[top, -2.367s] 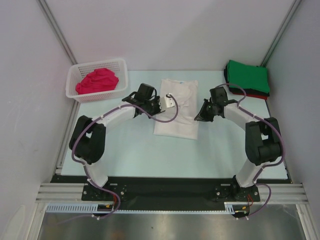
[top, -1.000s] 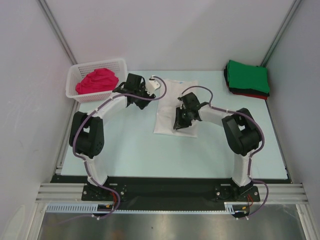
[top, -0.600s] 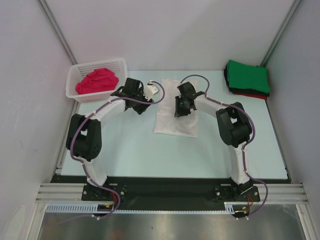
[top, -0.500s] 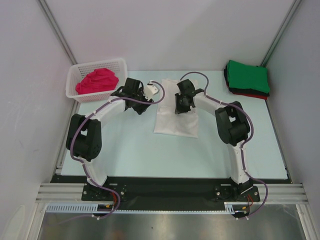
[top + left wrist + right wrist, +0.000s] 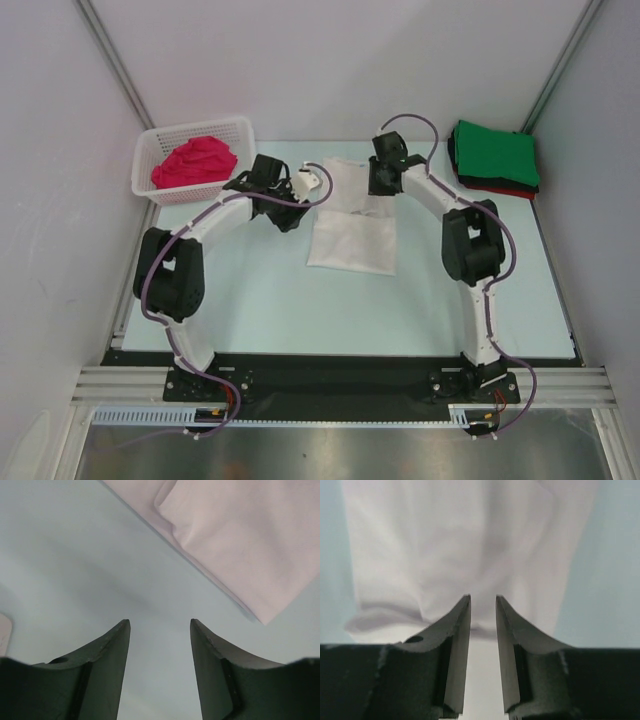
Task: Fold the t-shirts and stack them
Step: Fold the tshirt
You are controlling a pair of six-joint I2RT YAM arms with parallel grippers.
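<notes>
Your left gripper point(image 5: 160, 622) stands wide with nothing between its jaws, over bare table point(image 5: 260, 290) just beside the left edge of the white t-shirt point(image 5: 350, 235). Your right gripper point(image 5: 483, 597) sits at that shirt's far edge, jaws narrowly apart; they nip no cloth. The shirt lies folded mid-table, toward the far edge.

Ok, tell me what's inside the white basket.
A crumpled magenta-red shirt lies in the basket, filling most of it. Whether anything lies beneath it cannot be seen: the cloth covers the floor.
</notes>
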